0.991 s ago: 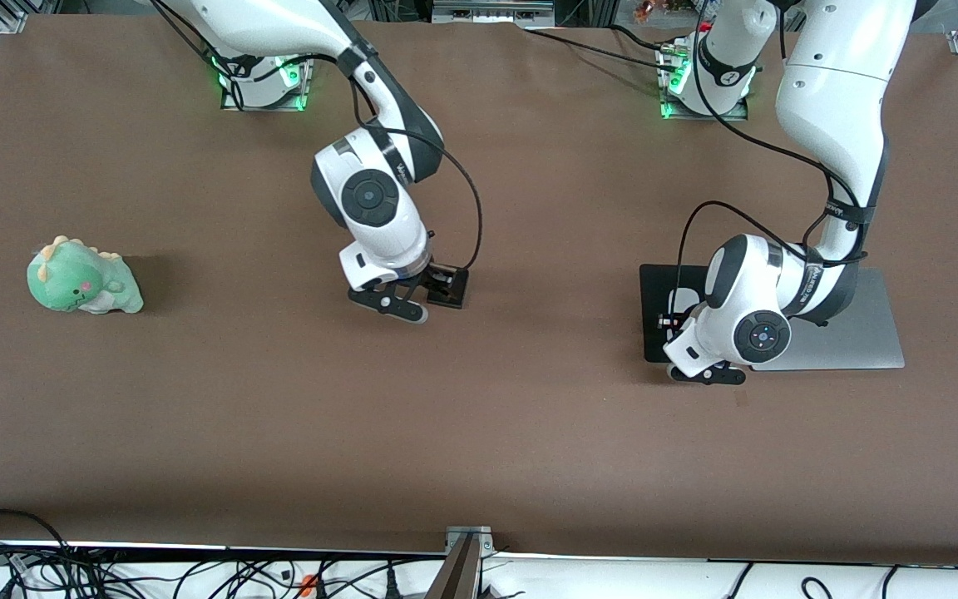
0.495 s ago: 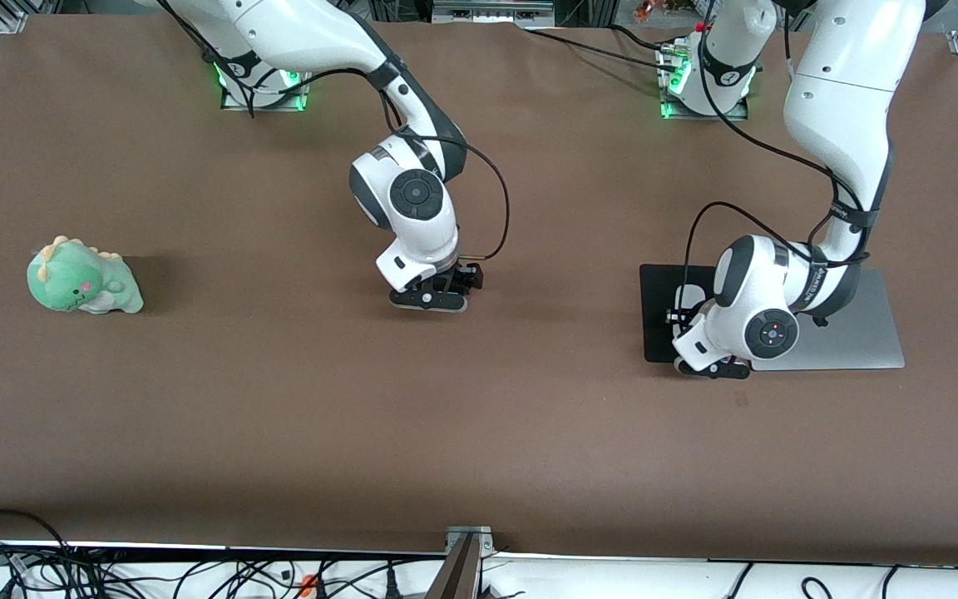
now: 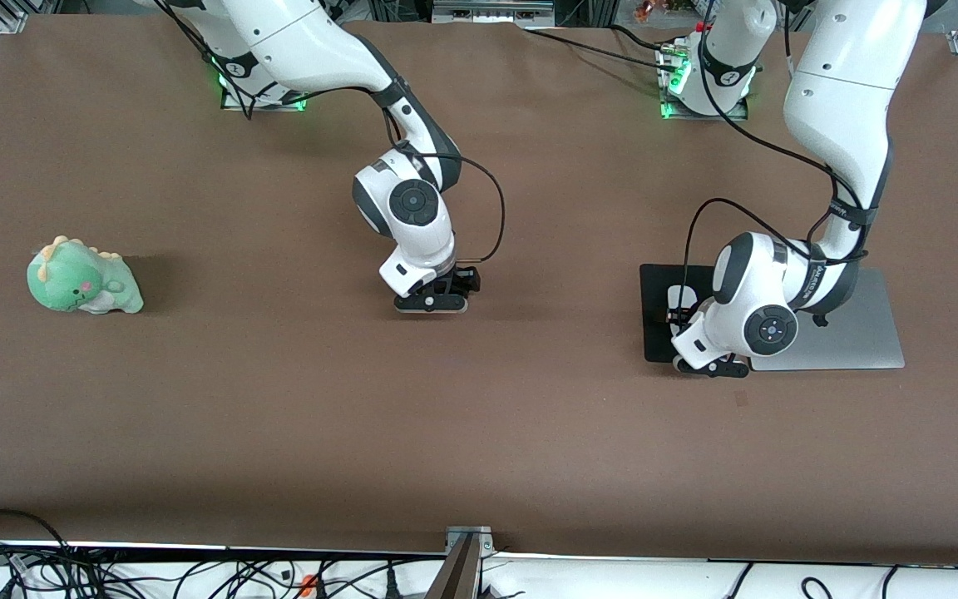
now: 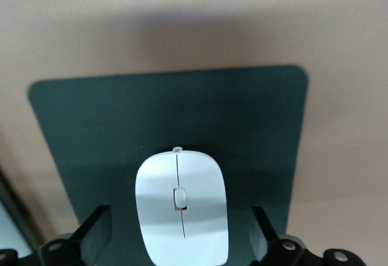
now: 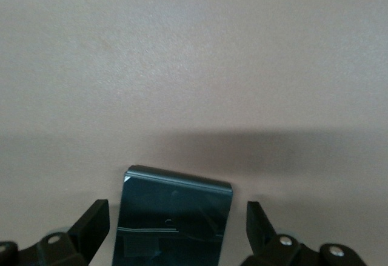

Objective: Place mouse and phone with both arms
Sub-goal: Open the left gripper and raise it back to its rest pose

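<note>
Left wrist view shows the left gripper with fingers apart, straddling the mouse on the black pad at frame right. At mid-frame, the right gripper, fingers spread, flanks the phone on the counter.

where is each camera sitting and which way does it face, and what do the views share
Front view: high across the table, facing both arms' bases; shows both arms, the black pad, the laptop and a green plush toy.
Left wrist view: on the left arm's wrist, looking down at the mouse on the pad, between the open left gripper fingers.
Right wrist view: on the right arm's wrist, looking down at the phone between the open right gripper fingers.
Shared: front and left wrist views both show the pad.
</note>
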{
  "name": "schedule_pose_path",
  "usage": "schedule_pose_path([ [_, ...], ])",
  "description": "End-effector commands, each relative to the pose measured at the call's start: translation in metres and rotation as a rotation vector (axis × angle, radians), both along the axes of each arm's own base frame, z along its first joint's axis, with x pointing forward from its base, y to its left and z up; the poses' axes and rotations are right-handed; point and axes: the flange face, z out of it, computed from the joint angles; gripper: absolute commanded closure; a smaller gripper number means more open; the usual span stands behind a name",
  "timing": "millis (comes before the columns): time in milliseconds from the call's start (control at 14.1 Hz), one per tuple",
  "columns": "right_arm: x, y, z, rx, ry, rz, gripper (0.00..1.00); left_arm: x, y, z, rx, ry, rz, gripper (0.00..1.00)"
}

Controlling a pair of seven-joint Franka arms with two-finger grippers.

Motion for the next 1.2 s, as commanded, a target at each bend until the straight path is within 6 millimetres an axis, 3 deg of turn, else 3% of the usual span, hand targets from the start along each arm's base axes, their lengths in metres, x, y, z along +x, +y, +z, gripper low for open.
schedule_pose_path([
  [0, -0.002, -0.001, -0.003, 0.005, 0.000, -0.069, 0.00, 0.024, 0.000, 0.080, -0.003, -0.013, -0.016, 0.00],
  [283, -0.004, -0.001, -0.012, 0.002, 0.012, -0.152, 0.00, 0.057, 0.011, 0.203, 0.006, -0.083, -0.001, 0.00],
  [354, -0.004, 0.000, -0.014, 0.005, 0.017, -0.163, 0.00, 0.060, 0.021, 0.224, 0.008, -0.120, 0.014, 0.00],
  [495, -0.007, 0.005, -0.017, 0.017, 0.024, -0.206, 0.00, 0.055, 0.041, 0.280, 0.023, -0.199, 0.041, 0.00],
  [708, -0.002, 0.005, -0.013, 0.025, 0.017, -0.208, 0.00, 0.026, 0.051, 0.364, 0.112, -0.292, 0.019, 0.00],
  [920, -0.002, 0.007, -0.019, 0.024, 0.020, -0.221, 0.00, -0.007, 0.065, 0.407, 0.137, -0.265, 0.029, 0.00],
  [991, -0.002, 0.007, -0.019, 0.023, 0.021, -0.217, 0.05, -0.016, 0.081, 0.404, 0.135, -0.249, 0.052, 0.00],
  [1061, -0.004, 0.009, -0.019, 0.023, 0.021, -0.215, 0.29, -0.029, 0.084, 0.411, 0.123, -0.285, 0.055, 0.00],
  [1132, -0.004, 0.008, -0.020, 0.022, 0.022, -0.211, 0.44, -0.047, 0.085, 0.414, 0.121, -0.310, 0.052, 0.00],
])
